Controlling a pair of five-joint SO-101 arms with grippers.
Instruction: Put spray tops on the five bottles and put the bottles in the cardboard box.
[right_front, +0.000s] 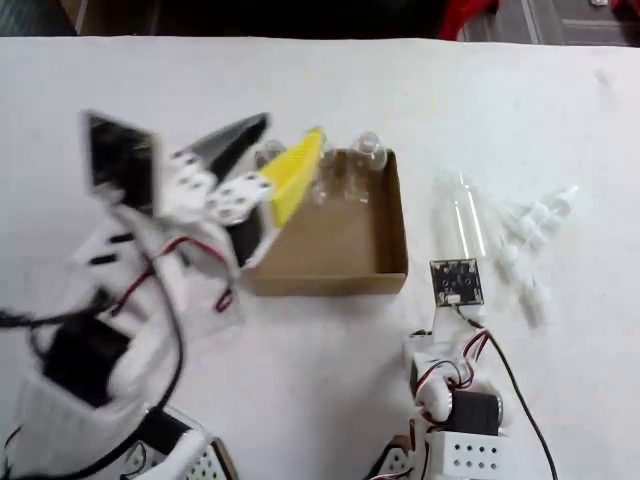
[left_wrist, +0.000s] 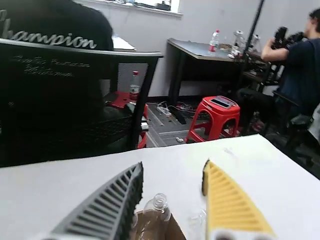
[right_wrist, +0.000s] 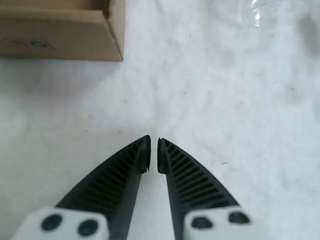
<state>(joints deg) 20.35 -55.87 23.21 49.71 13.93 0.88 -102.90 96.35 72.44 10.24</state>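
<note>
White table (right_front: 330, 380), cardboard box (right_front: 340, 245), left gripper (right_front: 290, 125) spread wide over its 11 o'clock corner, right gripper (right_wrist: 153, 145) almost closed, empty, clear bottle (right_front: 462, 215) at box's 3 o'clock, red stool (left_wrist: 215, 117), black chair (left_wrist: 75, 90) beyond.

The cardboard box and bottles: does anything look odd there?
Yes. A bottle inside the cardboard box has a bare open neck, no spray top, while spray tops lie loose on the table beside a second bottle lying flat.

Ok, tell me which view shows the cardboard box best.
The high view: most of the cardboard box from above, bottles inside. The right wrist view catches one corner; the left wrist view, a brown sliver.
</note>
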